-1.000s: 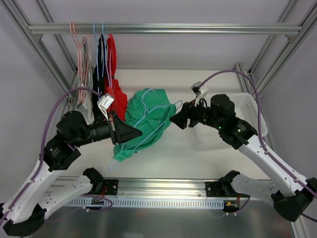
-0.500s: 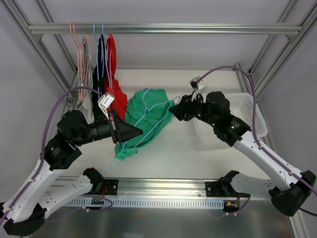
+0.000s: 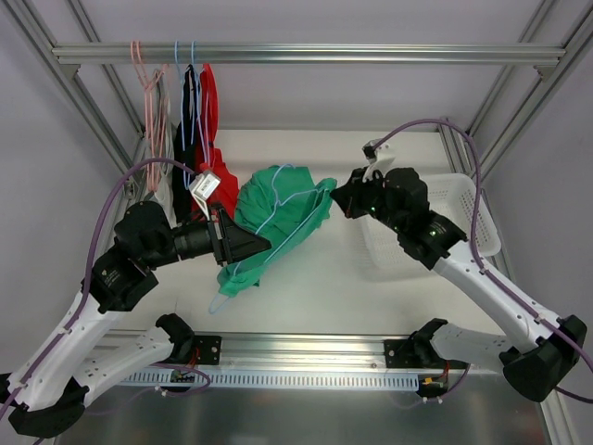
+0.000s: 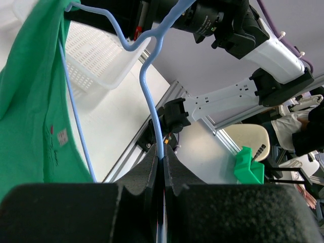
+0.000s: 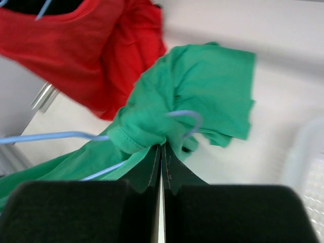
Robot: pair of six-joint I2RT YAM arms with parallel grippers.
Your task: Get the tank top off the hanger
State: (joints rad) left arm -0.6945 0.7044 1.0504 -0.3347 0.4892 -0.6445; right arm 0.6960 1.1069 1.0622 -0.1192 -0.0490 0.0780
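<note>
Tank top (image 3: 278, 209) hangs bunched on its blue hanger (image 4: 150, 101) above the worktop (image 3: 315, 287), between the two arms. The left hand (image 4: 162, 161) is clamped on the hanger's wire; the right hand (image 5: 161, 151) is pinched shut on a fold of the green fabric.

We are flanking the tank top (image 3: 278, 199) on its hanger (image 4: 153, 109) above the table: left gripper (image 3: 264, 247) on its left, right gripper (image 3: 334, 197) on its right. A basket (image 3: 459, 199) is sitting at the right, with garments (image 3: 199, 139) hanging back-left.
</note>
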